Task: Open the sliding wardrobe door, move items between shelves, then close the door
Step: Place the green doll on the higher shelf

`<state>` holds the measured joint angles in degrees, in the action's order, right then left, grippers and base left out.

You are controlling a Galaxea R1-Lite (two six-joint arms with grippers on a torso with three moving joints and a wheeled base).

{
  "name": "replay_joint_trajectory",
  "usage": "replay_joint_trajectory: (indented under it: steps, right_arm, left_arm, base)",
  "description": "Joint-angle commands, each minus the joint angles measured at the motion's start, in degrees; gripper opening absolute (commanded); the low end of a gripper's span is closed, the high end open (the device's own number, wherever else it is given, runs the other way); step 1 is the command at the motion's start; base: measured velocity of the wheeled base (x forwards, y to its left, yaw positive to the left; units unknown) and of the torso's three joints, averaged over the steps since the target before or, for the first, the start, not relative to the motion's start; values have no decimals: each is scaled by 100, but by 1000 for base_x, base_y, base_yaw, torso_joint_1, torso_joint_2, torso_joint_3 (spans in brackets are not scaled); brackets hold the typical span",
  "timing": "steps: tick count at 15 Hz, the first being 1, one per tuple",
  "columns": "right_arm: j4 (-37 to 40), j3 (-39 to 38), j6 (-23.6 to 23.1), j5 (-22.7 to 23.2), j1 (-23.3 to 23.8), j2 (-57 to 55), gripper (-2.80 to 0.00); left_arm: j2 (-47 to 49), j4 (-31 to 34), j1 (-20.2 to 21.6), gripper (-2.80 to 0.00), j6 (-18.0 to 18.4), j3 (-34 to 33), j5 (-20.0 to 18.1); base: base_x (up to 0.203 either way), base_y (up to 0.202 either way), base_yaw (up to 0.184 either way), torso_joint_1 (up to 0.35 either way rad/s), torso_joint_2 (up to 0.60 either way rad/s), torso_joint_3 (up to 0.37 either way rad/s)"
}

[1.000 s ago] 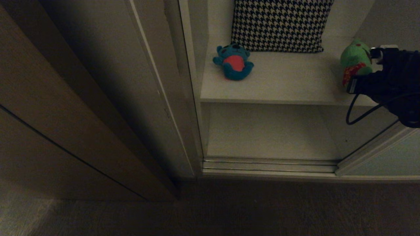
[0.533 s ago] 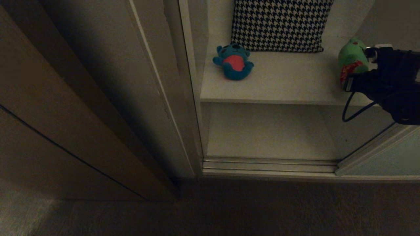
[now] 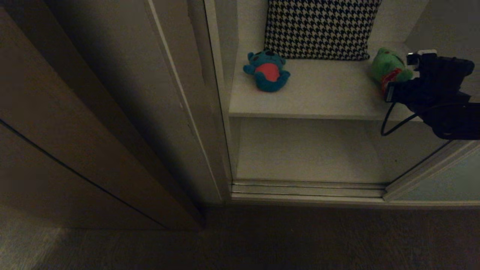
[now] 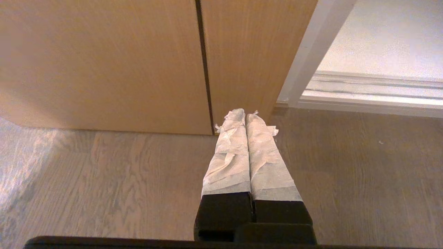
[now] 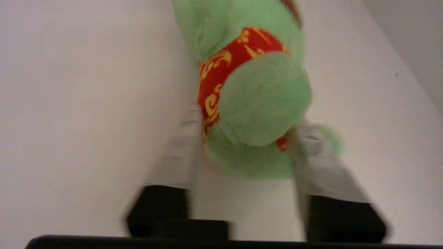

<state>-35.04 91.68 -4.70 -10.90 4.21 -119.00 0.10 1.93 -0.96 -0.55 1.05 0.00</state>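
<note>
On the upper white shelf [image 3: 330,99] the green frog [image 3: 385,64] in red patterned clothing lies at the right end. My right gripper [image 3: 398,78] is right beside it. In the right wrist view the gripper [image 5: 247,124] is open, and the frog [image 5: 263,97] rests on the shelf board with its lower end between the spread fingers. The teal-blue bear [image 3: 267,71] lies on its back at the shelf's left end. The lower shelf [image 3: 307,150] holds nothing. The sliding wardrobe door [image 3: 446,183] stands pushed to the right. My left gripper [image 4: 245,116] is shut and parked low over the floor.
A black-and-white houndstooth cushion [image 3: 320,28] leans at the back of the upper shelf. Brown wooden panels [image 3: 56,150] stand to the left of the opening. The door track [image 3: 307,189] runs along the bottom, with wood floor [image 3: 262,240] in front.
My right gripper carried the frog left and deeper over the upper shelf. Its jaws have spread apart, and the frog now rests on the shelf.
</note>
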Motion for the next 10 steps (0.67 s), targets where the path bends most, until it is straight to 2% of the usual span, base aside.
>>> replay_joint_trajectory:
  steps: [1, 6, 10]
  right_arm:
    - [-89, 16, -77, -63, -51, -106, 0]
    - [-589, -168, -79, -75, -43, 388, 0]
    - [-1037, -1160, -472, 2, -60, 1304, 0]
  left_arm:
    - [8, 1, 0, -280, -7, 1, 0]
    - [8, 1, 0, -280, -7, 1, 0]
    - [8, 1, 0, -280, -7, -4, 0]
  base:
    - [0, 0, 0, 0, 0, 0]
    - [0, 0, 0, 0, 0, 0]
    - [0, 0, 0, 0, 0, 0]
